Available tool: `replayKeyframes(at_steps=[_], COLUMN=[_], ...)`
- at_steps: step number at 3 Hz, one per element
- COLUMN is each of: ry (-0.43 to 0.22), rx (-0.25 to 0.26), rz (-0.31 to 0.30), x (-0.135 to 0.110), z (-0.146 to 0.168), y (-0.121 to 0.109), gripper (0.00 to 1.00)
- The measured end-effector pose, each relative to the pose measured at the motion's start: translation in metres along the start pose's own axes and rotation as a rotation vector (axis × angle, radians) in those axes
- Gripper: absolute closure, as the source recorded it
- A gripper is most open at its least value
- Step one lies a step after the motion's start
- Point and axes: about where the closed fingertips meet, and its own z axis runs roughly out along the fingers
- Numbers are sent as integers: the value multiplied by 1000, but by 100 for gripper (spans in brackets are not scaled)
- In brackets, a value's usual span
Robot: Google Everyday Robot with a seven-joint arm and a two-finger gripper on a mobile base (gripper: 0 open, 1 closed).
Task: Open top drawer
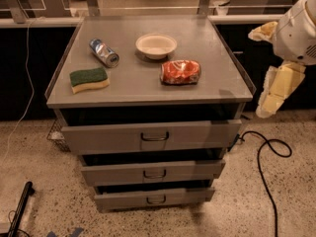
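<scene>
The top drawer (103,137) is the widest grey front of three, right under the cabinet top. Its small metal loop handle (154,137) sits at the centre of the panel. A dark gap shows between the panel and the top's edge. My gripper (276,90) hangs from the white arm (298,31) at the right edge of the view. It is beside the cabinet's right side, higher than the top, well to the right of the handle and touching nothing.
On the grey cabinet top (133,85) lie a green and yellow sponge (89,79), a tipped can (103,52), a white bowl (156,45) and a red can (180,72). Two narrower drawers (153,173) sit below. A black cable (264,154) loops on the floor at right.
</scene>
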Motion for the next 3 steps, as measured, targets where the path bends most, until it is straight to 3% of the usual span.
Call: replayKeyframes(at_steps=[1, 2, 3], ry=[0, -99, -183], rx=[0, 4, -43], rz=[0, 35, 73], x=[0, -10, -4], z=[0, 19, 57], y=[0, 1, 31], gripper=[0, 0, 0])
